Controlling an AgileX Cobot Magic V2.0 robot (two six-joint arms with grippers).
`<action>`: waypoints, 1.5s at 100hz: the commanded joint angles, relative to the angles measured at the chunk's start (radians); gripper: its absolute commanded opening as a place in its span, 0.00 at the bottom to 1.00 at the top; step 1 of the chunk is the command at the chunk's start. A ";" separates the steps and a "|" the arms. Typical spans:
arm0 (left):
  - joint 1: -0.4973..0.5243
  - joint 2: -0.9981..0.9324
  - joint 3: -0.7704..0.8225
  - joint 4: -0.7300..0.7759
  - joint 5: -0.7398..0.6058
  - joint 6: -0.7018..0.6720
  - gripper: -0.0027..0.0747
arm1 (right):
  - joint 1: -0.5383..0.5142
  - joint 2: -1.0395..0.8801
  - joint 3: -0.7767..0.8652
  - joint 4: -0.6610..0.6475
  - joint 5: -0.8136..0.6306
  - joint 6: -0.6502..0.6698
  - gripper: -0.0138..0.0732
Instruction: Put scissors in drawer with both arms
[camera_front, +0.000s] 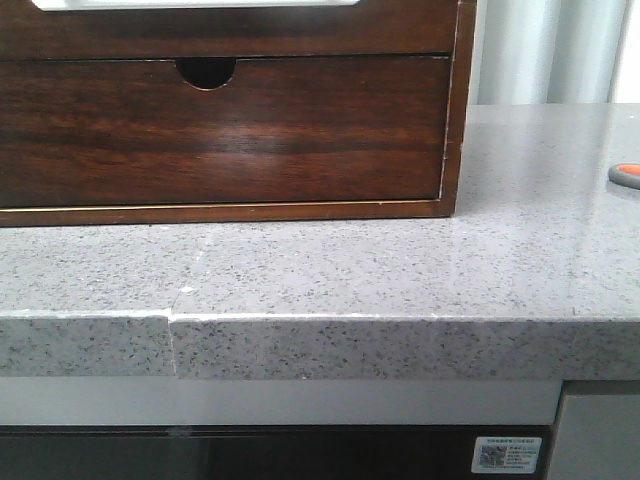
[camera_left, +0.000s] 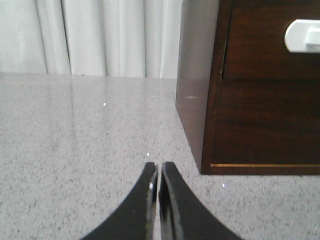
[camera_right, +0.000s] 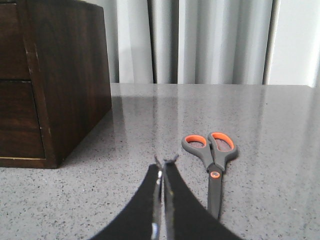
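My left hand has its two dark fingers pressed together with nothing between them, low in the middle of its wrist view, hovering over the speckled grey bench. Just past the tips, to the right of that frame, stands the corner of the dark brown wooden cabinet; a white shape shows at the upper right edge, on the front of the upper drawer, the one I am to fill.

My right hand is likewise closed on nothing, low in the centre of its own view. The scissors lie flat on the bench just to the right of my fingertips, apart from them, grey with orange-lined handle loops pointing away and the blades shut. The cabinet fills the upper left of that frame, well apart from the scissors.

In the front view neither hand shows. The cabinet takes the upper left, its lower drawer with the half-round notch shut. At the right edge, only a grey and orange sliver of the scissors peeks in.
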 joint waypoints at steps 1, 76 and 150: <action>0.003 -0.031 0.033 -0.023 -0.129 -0.010 0.01 | -0.009 -0.020 0.002 0.009 -0.084 -0.001 0.08; 0.003 0.339 -0.584 -0.064 0.310 0.005 0.01 | -0.009 0.308 -0.567 0.030 0.445 -0.005 0.08; 0.003 0.422 -0.626 -0.066 0.338 0.005 0.01 | -0.009 0.405 -0.616 0.030 0.436 -0.005 0.08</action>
